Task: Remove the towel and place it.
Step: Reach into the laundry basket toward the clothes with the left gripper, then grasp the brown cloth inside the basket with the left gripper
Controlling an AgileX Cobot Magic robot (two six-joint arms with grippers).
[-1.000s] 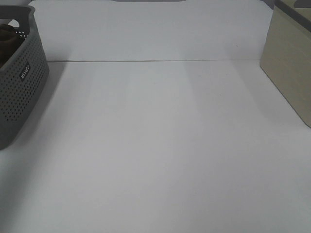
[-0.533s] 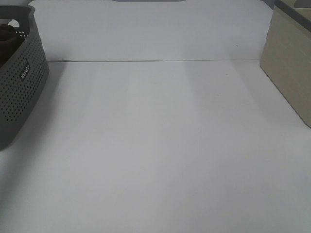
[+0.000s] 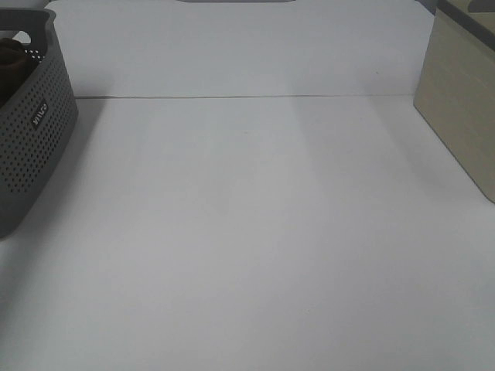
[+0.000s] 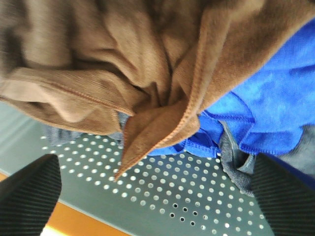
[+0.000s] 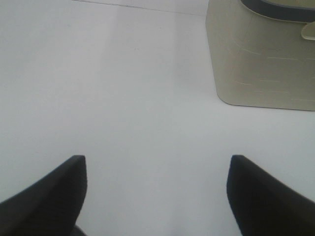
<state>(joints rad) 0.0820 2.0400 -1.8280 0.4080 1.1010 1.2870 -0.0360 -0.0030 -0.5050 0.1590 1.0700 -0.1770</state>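
Observation:
The brown towel [image 4: 123,59] lies crumpled in the grey perforated basket [image 4: 187,196], on top of a blue cloth [image 4: 266,103] and a grey cloth [image 4: 236,167]. My left gripper [image 4: 155,167] is open and hovers close above the towel's folded edge, with one finger on either side. In the exterior high view only a bit of the towel [image 3: 8,52] shows over the rim of the basket [image 3: 35,147] at the far left. My right gripper [image 5: 157,162] is open and empty above the white table. Neither gripper shows in the exterior high view.
A beige container [image 3: 460,100] stands at the right edge of the white table [image 3: 255,232]; it also shows in the right wrist view [image 5: 261,59]. A white back wall [image 3: 232,46] borders the table's far side.
The bit of brown towel seen over the basket rim looks about the same size. The basket and the table look the same.

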